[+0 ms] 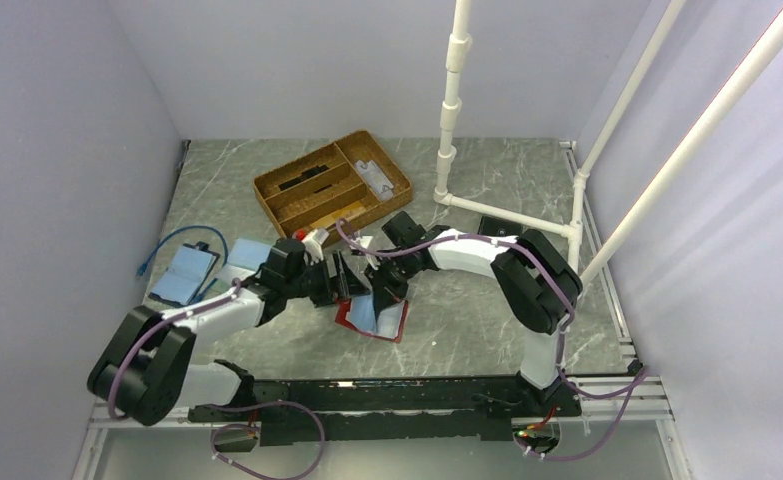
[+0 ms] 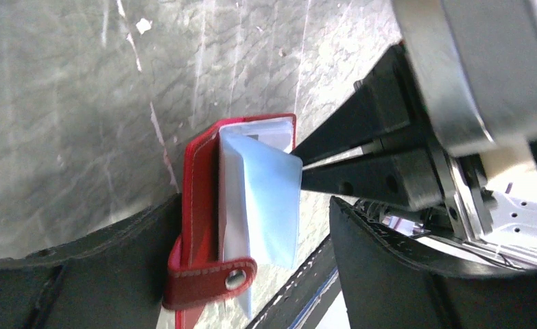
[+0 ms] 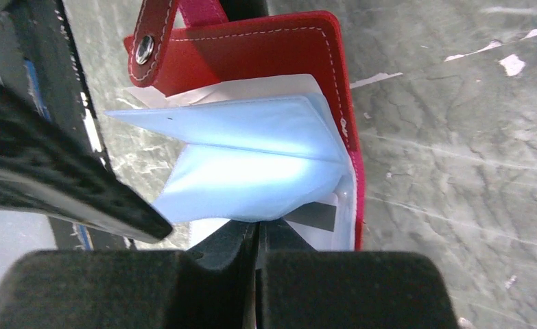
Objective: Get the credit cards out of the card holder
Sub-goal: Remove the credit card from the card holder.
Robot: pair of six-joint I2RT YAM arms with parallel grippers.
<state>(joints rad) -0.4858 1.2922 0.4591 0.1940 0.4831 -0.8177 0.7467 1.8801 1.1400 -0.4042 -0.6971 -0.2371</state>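
Top external view, left to right. Light-blue booklet case (image 1: 182,275) lies flat at the left of the grey marbled bench (image 1: 487,330), a blue cable (image 1: 167,245) looped beside it. Left arm reaches in from the near-left corner. Left hand (image 1: 335,285) is low over the middle of the bench. Wooden divided tray (image 1: 332,185) sits behind it, close by.

Card holder (image 1: 377,318): red, lying open on the bench between the two hands, pale lining up.

Left wrist view: left fingers (image 2: 80,274) are spread wide with the holder between them. The one on the red cover side looks to touch the cover edge; the other stands clear. Snap tab (image 2: 214,277) curls across the near end. One pale-blue leaf (image 2: 269,205) of the lining stands up off the cover.

Right hand (image 1: 385,288) meets the holder from the right. Right wrist view: its fingertips (image 3: 306,288) are pressed together on the free edge of the raised leaves, only a hairline gap between them. A grey strip (image 3: 317,216) shows under the clear pocket just beside the tips. I cannot tell whether a card is in the pinch or only the pocket leaf.

Far right, top external view: black square wallet (image 1: 497,228) at the foot of the white pipe frame (image 1: 452,100).
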